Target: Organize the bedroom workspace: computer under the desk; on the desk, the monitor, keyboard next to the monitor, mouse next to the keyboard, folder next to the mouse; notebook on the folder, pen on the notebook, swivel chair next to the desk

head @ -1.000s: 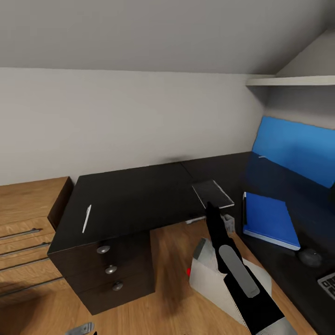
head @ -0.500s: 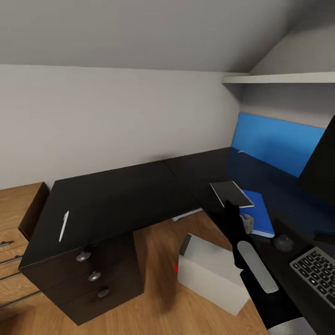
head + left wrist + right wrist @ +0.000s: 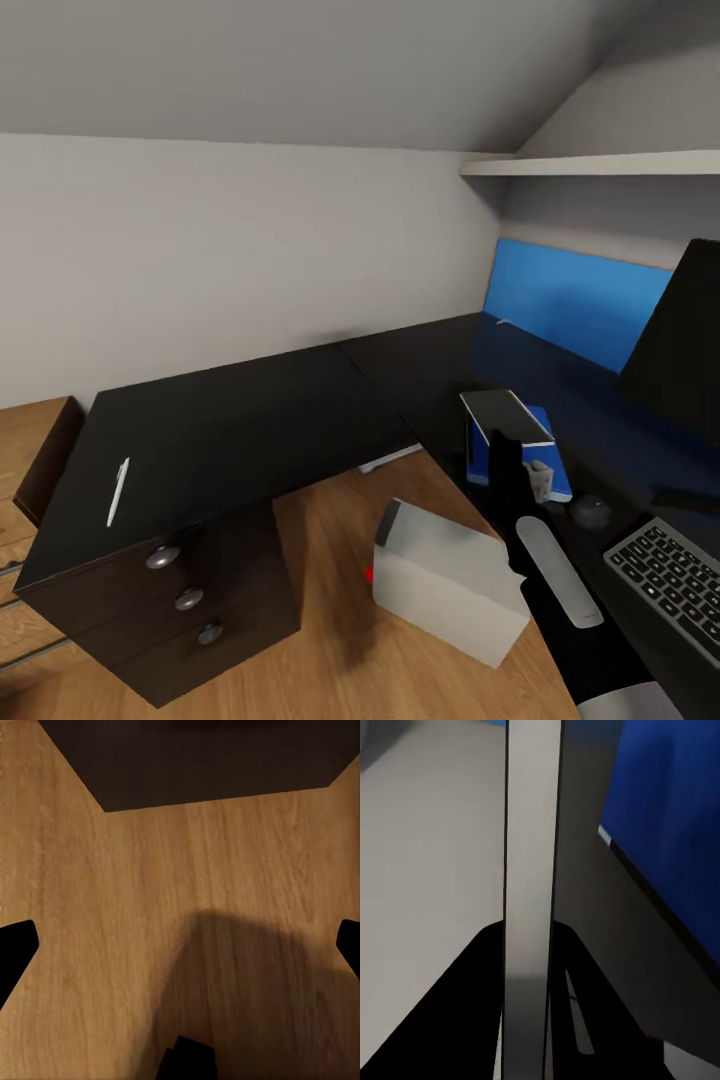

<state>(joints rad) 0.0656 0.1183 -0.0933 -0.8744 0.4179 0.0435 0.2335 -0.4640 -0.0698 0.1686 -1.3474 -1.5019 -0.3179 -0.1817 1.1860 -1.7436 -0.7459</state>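
My right jaws (image 3: 505, 440), at lower right of the frame, are clamped on a thin grey flat notebook (image 3: 506, 416), held level above the bright blue flat folder (image 3: 548, 455) on the long black desk (image 3: 250, 420). Released off-centre, it could slide off. My arm reaches forward, up. My left jaws (image 3: 180, 945) gape over floor.

Head high over desk (image 3: 250, 420) — wrists close

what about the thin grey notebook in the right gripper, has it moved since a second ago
Yes. The thin grey flat notebook, held in the right gripper, has moved right: it was left of the bright blue folder, and now overlaps it.
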